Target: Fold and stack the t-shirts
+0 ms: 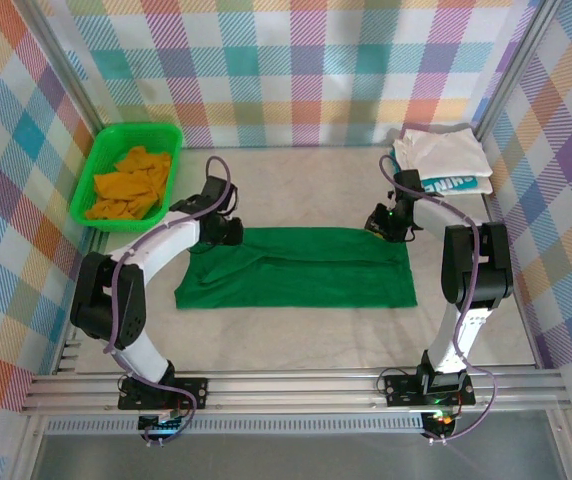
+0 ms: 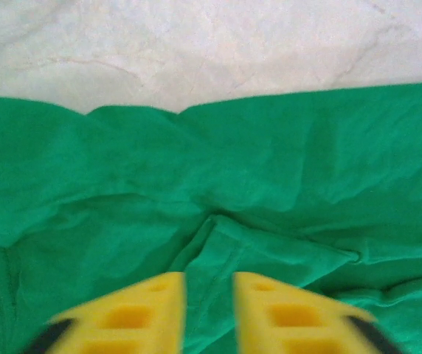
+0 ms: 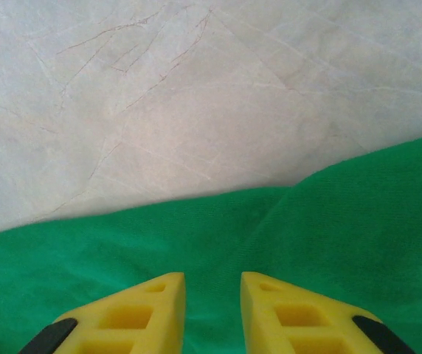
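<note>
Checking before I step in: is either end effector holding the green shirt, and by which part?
No, neither. The left end effector and right end effector sit at the far edge of the dark green t-shirt, jaws slightly apart; no pinch shows.

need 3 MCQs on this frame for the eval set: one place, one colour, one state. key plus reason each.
1. Where is the orange t-shirt?
A) in the basket at far left
B) far-right corner
C) draped over an arm

2. What colour is the t-shirt between the left gripper and right gripper?
A) white
B) orange
C) dark green

3. How does that green t-shirt lie?
A) balled up
B) folded into a long band, flat on the table
C) lifted off the surface

Key: 1 A, orange cloth sits in the basket; 2 C, green cloth under both grippers; 3 B, top view shows a flat band.
</note>
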Action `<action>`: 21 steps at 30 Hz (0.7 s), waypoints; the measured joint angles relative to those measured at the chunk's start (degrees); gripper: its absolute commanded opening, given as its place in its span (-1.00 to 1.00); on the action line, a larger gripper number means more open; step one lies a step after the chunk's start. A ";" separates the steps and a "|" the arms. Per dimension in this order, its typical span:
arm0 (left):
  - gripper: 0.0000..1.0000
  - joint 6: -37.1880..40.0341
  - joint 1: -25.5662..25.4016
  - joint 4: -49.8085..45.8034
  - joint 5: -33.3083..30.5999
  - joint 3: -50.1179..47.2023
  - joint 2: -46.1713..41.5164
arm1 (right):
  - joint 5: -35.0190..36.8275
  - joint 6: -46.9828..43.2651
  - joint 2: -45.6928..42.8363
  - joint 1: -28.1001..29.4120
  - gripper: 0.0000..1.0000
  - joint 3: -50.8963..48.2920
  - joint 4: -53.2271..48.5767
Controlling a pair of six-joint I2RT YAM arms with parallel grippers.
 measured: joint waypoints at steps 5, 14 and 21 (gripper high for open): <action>-0.14 0.35 0.00 0.55 -0.44 0.72 4.20 | -0.87 0.48 0.66 0.00 -0.46 0.13 0.35; -0.89 1.51 0.00 3.34 -0.07 4.48 13.70 | -0.92 0.90 0.68 0.00 -0.45 0.15 0.59; -1.00 -0.15 -0.17 2.14 -0.26 4.52 12.22 | -0.92 0.90 0.68 0.00 -0.44 0.61 0.61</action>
